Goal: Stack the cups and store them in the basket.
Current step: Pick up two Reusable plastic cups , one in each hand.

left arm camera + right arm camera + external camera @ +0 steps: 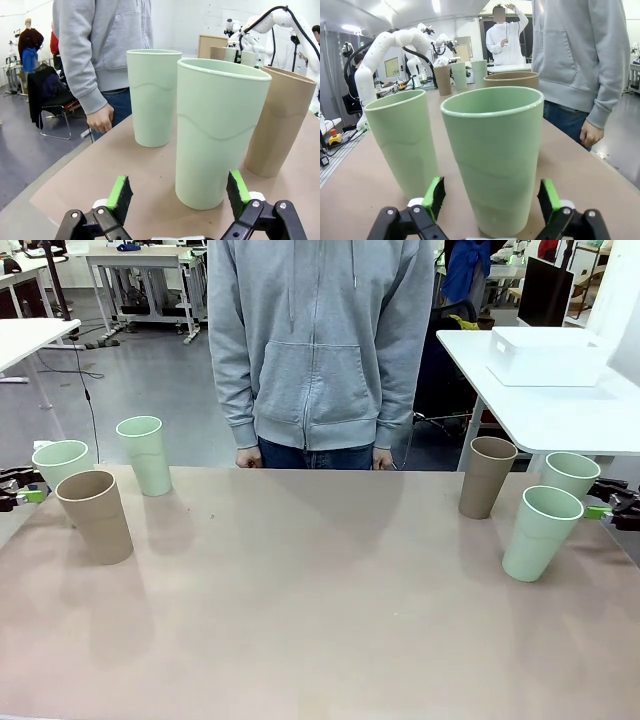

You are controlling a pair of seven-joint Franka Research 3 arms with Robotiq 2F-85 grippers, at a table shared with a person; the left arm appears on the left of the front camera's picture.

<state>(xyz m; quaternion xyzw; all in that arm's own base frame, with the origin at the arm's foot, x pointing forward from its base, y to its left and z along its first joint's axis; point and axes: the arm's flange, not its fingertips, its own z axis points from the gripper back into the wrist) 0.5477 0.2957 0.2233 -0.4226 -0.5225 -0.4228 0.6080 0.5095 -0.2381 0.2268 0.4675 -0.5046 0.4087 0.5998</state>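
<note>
Left wrist view: left gripper (178, 192) and right gripper (492, 197) are both released; mint cup (220, 130) at 12 o'clock seems light, stiff, slippery, so grip mid-wall.

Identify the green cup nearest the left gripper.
The green cup farthest left, directly before the left gripper, beside the brown cup.

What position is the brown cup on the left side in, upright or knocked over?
Upright: the brown cup stands on its narrow base on the table, with its open mouth facing up.
</note>
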